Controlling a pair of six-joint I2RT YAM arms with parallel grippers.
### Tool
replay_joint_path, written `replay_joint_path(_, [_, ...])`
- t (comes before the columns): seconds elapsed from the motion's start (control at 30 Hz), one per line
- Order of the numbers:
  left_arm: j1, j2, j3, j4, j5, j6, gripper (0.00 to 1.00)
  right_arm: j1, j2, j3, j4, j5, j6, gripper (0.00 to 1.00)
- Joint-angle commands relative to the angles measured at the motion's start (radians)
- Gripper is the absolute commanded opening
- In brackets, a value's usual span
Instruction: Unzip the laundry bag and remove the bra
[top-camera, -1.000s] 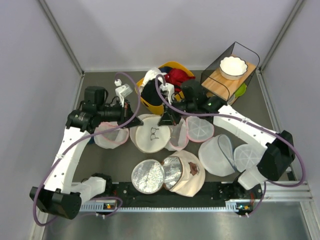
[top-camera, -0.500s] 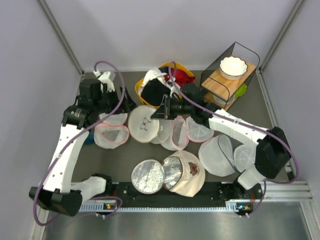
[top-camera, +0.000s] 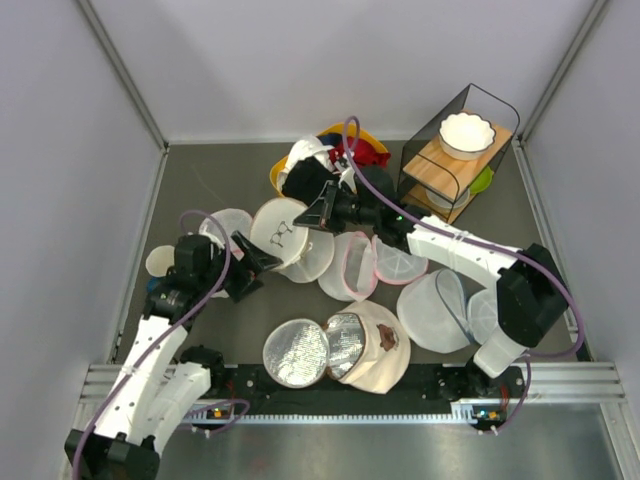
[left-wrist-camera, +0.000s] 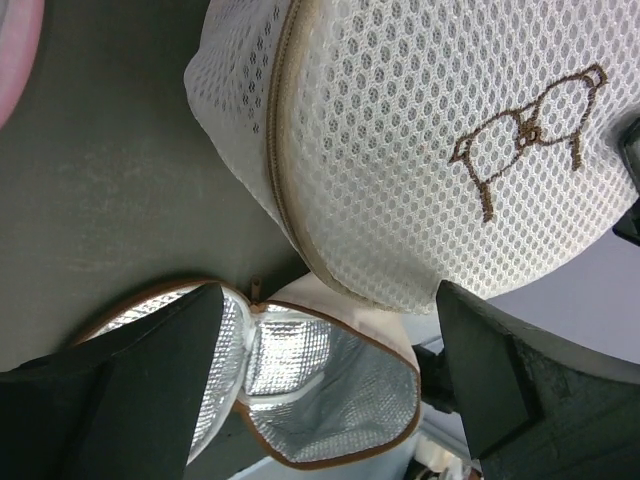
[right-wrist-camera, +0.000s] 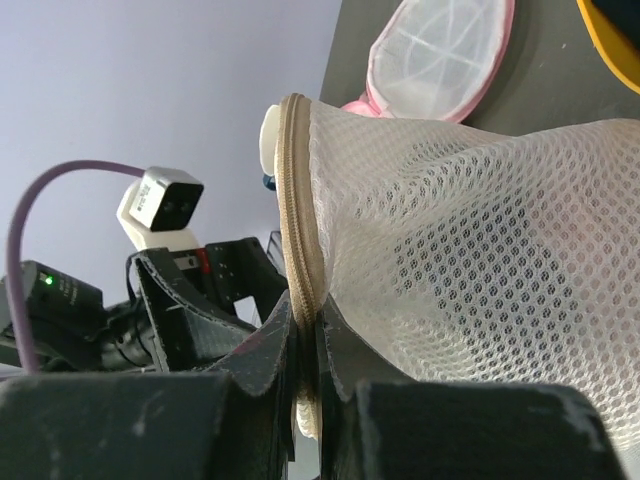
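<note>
The laundry bag (top-camera: 280, 232), a cream mesh drum with a dark glasses-like mark, hangs tilted above the table at centre-left. My right gripper (top-camera: 318, 215) is shut on its tan zip band; in the right wrist view the fingers (right-wrist-camera: 270, 350) of the right gripper (right-wrist-camera: 305, 335) pinch that band, with the laundry bag (right-wrist-camera: 480, 300) bulging to the right. My left gripper (top-camera: 255, 265) stands open below and to the left of the bag, apart from it. In the left wrist view the laundry bag (left-wrist-camera: 430, 150) fills the top beyond the open left gripper (left-wrist-camera: 330, 320). The bra is hidden.
A yellow basin (top-camera: 375, 145) holding red, black and white garments sits at the back. To its right, a wire rack (top-camera: 500, 100) holds a white bowl (top-camera: 466, 134). Pink-trimmed mesh bags (top-camera: 352, 268), white mesh discs (top-camera: 435, 312) and an open silver-lined pouch (top-camera: 335, 345) lie around.
My left gripper opened and the left arm drew back toward the near left. My right gripper kept its hold and carried the bag left, tipping its marked face up.
</note>
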Motion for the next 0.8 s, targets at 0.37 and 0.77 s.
replay_joint_path(0.37, [0.052, 0.027, -0.255, 0.72, 0.206, -0.353, 0.62, 0.008, -0.023, 0.013, 0.094, -0.013, 0.061, 0.0])
replay_joint_path(0.77, [0.053, -0.007, -0.048, 0.313, 0.034, -0.189, 0.0, 0.012, -0.186, -0.082, -0.158, 0.2, -0.226, 0.81])
